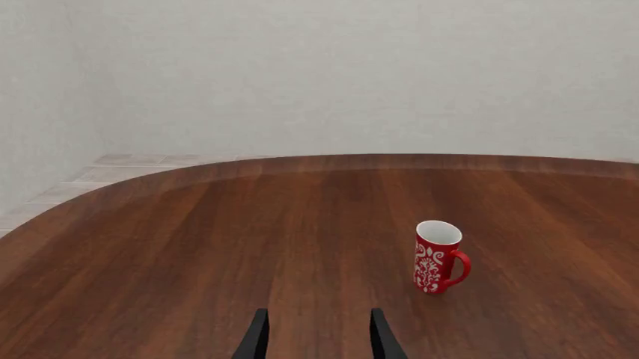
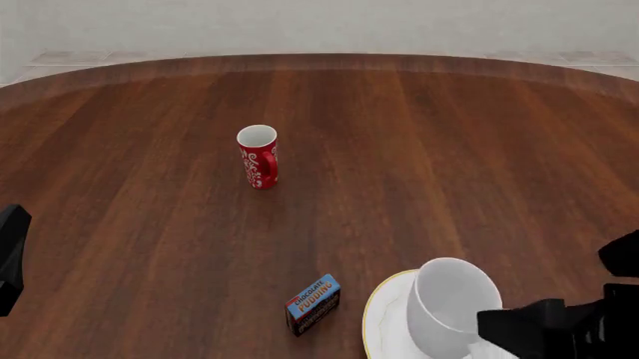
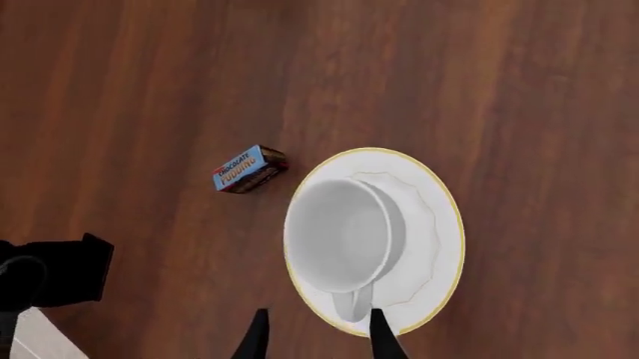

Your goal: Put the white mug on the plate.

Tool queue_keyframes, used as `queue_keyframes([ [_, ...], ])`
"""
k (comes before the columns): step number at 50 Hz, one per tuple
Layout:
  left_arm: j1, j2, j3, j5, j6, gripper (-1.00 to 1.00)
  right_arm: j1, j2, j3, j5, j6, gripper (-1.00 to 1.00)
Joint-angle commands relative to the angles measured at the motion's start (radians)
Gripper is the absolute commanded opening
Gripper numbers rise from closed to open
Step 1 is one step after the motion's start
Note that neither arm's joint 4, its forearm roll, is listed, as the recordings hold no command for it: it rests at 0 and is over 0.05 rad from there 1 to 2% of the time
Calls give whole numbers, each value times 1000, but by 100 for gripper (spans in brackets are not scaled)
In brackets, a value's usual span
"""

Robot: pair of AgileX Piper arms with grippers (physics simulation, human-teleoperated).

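The white mug [image 2: 447,305] stands upright on the plate [image 2: 384,323] at the near right of the table. In the right wrist view I look down into the mug [image 3: 337,233]; its loop handle [image 3: 352,305] points toward my fingers, and the plate's golden rim [image 3: 450,202] rings it. My right gripper [image 3: 317,333] is open above the handle, its fingers apart and not closed on it. It shows as a dark shape [image 2: 504,329] right of the mug in the front view. My left gripper [image 1: 317,338] is open and empty over bare table.
A smaller red mug with white pattern [image 2: 257,157] stands at mid-left, and also shows in the left wrist view [image 1: 438,256]. A small chocolate pudding box [image 2: 313,304] lies just left of the plate. The left arm [image 2: 10,254] is at the left edge.
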Motion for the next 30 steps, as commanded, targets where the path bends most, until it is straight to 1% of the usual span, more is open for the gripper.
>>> queue_keyframes([
  [1,1,-10,11,-2,1,100,-35,-84,-118,157,-57,100],
  [4,0,-9,11,-2,0,100,-30,-90,-128,174,-60,100],
  [5,1,-3,11,-8,0,100,-35,-99,-148,195,-70,100],
  [14,0,-4,11,-8,0,100,-40,-127,-227,268,-96,100],
  [15,1,-9,11,-2,0,100,-46,-139,-255,292,-109,100],
  [18,1,-4,11,-8,1,100,-42,-145,-279,311,-115,100],
  [21,0,-4,11,-8,1,100,-49,-170,-324,360,-124,100],
  [25,0,-9,11,-2,1,100,-58,-186,-356,386,-134,100],
  [30,1,-4,11,-8,0,100,-78,-204,-367,387,-153,100],
])
